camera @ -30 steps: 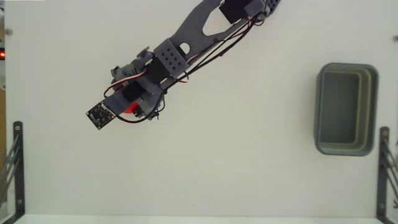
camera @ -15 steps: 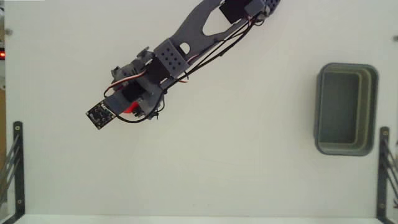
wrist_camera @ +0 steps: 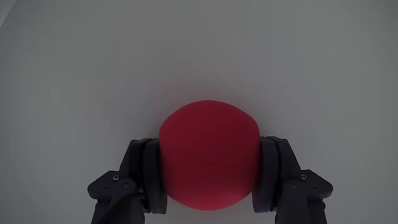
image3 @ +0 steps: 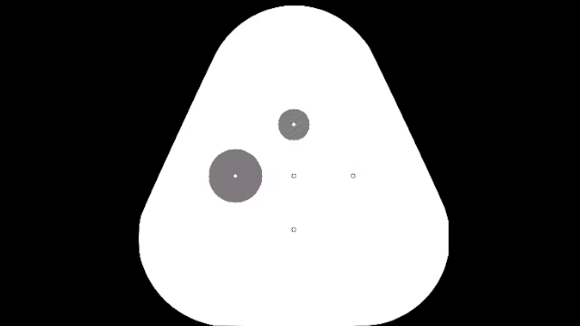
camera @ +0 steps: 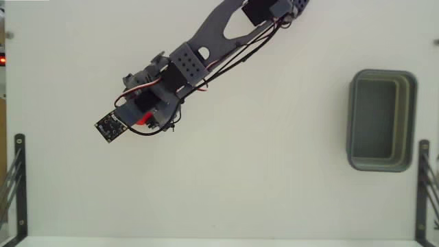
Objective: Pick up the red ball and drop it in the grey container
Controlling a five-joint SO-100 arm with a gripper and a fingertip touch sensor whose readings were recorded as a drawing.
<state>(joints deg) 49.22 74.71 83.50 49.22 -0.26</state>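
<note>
The scene is being viewed straight down by the fixed view from high above, the arm [camera: 206, 48] and the grey container [camera: 381, 120] being taken in. The wrist view is being aimed closely past the gripper [wrist_camera: 208, 177] at the red ball [wrist_camera: 208, 152], which is being shared by both views [camera: 142, 120].

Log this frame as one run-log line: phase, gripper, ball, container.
phase: grasp | gripper: shut on red ball, a finger on each side | grey container: empty, far right in fixed view | ball lifted: cannot tell
</note>
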